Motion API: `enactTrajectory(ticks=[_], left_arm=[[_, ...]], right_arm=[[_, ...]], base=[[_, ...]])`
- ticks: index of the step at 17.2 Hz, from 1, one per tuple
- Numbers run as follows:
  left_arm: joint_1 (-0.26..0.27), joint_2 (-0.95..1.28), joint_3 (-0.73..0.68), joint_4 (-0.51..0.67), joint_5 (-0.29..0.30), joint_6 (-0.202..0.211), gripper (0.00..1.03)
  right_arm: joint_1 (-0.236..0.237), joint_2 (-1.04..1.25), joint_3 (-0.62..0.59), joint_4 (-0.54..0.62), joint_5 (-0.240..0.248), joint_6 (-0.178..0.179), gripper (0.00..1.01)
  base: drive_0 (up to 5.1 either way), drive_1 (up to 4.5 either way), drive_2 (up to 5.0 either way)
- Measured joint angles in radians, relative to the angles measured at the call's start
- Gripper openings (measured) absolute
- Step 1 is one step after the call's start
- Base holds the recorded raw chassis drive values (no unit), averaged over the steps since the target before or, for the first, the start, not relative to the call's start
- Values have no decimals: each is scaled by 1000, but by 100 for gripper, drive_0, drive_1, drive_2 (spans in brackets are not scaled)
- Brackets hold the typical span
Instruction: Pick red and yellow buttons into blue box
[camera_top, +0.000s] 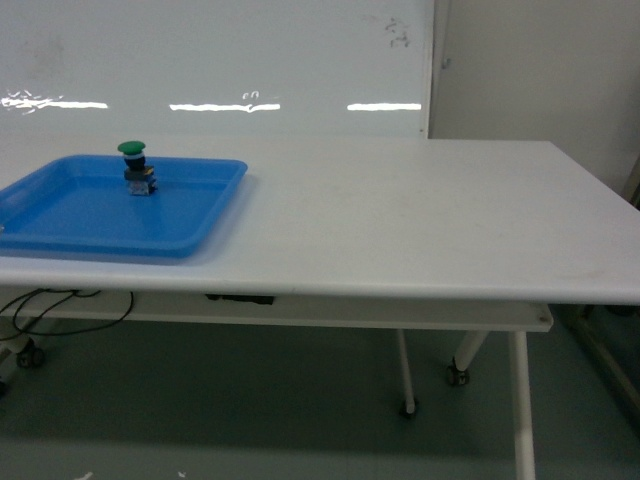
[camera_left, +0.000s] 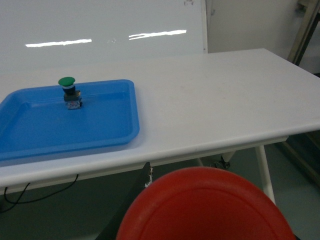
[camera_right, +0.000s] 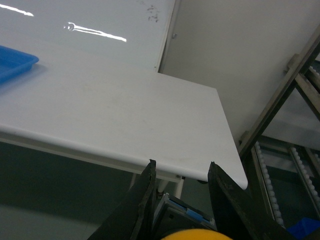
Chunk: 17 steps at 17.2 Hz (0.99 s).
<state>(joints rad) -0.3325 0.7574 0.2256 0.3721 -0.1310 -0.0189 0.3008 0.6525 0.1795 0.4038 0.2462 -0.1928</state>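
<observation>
The red button's cap (camera_left: 205, 210) fills the bottom of the left wrist view, right under the camera. My left gripper (camera_left: 200, 175) is shut on it; only one black finger (camera_left: 132, 200) shows beside the cap. In the right wrist view, the yellow button (camera_right: 197, 235) peeks in at the bottom edge. Its blocky base (camera_right: 185, 215) is pinched between the two black fingers of my right gripper (camera_right: 182, 162). Both grippers hang in front of the table's near edge, above its top. Neither appears in the head view. The blue box is not clearly in view.
A white table (camera_top: 400, 220) carries a shallow blue tray (camera_top: 60, 215) at its left, with a green-capped button (camera_top: 135, 165) upright near the tray's far rim. A metal roller rack (camera_right: 280, 150) stands right of the table, with a scrap of blue (camera_right: 306, 227) beneath it.
</observation>
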Motion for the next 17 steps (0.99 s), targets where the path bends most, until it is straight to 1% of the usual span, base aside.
enactTrajectory(ticks=[17], left_arm=[[0,1,0,0,0,0,25]], right_arm=[[0,0,-1,-1,0,0,29]], base=[[0,0,0]])
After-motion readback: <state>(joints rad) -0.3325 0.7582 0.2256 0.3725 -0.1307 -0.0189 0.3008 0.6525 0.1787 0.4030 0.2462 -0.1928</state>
